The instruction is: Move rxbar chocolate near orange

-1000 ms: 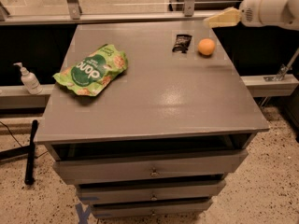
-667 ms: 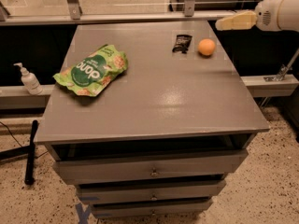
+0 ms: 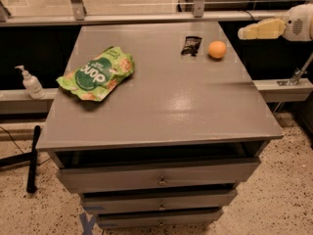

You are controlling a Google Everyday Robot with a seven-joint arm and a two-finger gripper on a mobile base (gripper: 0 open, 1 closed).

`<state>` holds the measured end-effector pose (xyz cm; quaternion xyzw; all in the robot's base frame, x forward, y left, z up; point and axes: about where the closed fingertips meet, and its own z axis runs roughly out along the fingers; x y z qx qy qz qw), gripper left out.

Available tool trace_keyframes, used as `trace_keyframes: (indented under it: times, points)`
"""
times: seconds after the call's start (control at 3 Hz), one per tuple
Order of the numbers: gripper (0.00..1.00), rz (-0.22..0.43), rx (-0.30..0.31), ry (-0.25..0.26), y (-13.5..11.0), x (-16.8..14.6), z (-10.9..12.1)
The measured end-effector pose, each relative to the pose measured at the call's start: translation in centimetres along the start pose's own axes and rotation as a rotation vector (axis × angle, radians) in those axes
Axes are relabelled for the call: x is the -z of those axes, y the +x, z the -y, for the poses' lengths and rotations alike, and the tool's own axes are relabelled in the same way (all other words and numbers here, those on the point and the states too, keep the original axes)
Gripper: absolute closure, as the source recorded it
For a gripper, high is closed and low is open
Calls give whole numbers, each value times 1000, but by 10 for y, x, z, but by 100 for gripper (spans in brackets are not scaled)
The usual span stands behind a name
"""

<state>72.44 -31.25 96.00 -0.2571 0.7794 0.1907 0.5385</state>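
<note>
The rxbar chocolate [image 3: 191, 45], a small black bar, lies flat at the back right of the grey cabinet top [image 3: 161, 102]. The orange [image 3: 217, 49] rests just to its right, a small gap between them. My gripper [image 3: 249, 31] with pale yellow fingers hangs in the air off the cabinet's right edge, to the right of and above the orange, touching neither thing and holding nothing.
A large green chip bag [image 3: 97, 73] lies on the left part of the top. Drawers [image 3: 159, 180] front the cabinet below. A soap dispenser [image 3: 31, 82] stands on a ledge to the left. A rail with glass runs behind.
My gripper and arm have drawn back to the right, away from the orange and off the cabinet's edge. The bar, orange and bag have not moved.
</note>
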Motion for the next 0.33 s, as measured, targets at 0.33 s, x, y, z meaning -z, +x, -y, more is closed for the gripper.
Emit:
trace_keyframes:
  times: [0.33]
  points:
    - [0, 2, 0, 3, 0, -1, 1]
